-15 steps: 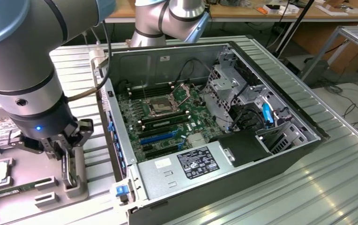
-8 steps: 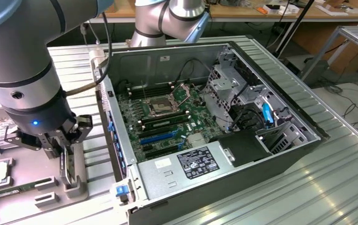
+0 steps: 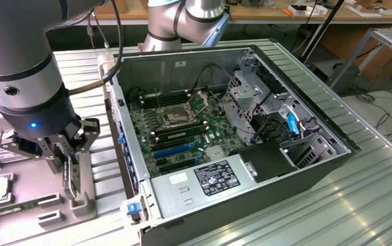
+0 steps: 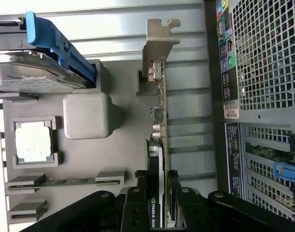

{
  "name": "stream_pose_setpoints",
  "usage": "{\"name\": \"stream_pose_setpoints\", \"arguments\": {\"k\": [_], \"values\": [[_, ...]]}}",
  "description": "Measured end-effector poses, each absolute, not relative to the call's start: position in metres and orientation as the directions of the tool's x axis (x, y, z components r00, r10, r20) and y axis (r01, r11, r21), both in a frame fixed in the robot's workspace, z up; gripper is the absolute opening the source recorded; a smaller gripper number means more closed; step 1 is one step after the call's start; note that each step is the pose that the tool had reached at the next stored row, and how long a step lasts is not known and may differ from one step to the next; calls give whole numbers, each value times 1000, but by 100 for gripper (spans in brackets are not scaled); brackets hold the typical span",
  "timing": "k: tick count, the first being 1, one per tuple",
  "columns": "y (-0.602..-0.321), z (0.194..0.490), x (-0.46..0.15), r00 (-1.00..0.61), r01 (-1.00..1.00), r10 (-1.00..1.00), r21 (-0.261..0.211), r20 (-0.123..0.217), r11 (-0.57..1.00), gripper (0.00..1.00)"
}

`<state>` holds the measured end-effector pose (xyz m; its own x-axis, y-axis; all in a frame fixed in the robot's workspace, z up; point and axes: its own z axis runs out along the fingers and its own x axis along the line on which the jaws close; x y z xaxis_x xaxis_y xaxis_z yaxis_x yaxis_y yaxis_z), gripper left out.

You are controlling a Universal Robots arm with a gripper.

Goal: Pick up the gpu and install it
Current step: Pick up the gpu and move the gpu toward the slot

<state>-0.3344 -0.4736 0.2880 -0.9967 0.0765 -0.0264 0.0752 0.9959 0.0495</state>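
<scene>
The gpu [image 4: 159, 123] hangs on edge above the grey parts tray [image 4: 121, 150], its silver bracket [image 4: 157, 43] at the far end. An NVIDIA label shows on the end between my fingers. My gripper [image 4: 156, 205] is shut on the gpu, with one black finger [image 4: 140, 198] pressed on each side of the board. In the exterior view, the gripper [image 3: 66, 166] hangs over the tray at that view's left, beside the open computer case [image 3: 124, 154]. The gpu [image 3: 69, 179] runs down from the gripper towards the tray.
The case lies open with its motherboard [image 3: 175, 128] and blue expansion slots [image 3: 172, 150] facing up. The tray holds a hard drive in a blue caddy [image 4: 36, 72], a processor [image 4: 34, 142] and a green memory stick [image 4: 65, 182]. The case's rear panel [image 4: 263, 63] stands close beside the tray.
</scene>
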Motion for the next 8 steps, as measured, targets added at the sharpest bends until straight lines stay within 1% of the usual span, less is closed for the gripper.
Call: {"name": "stream_pose_setpoints", "arguments": {"k": [8], "values": [[-474,307,-334,-997,75,77,50,-26,996,27]]}}
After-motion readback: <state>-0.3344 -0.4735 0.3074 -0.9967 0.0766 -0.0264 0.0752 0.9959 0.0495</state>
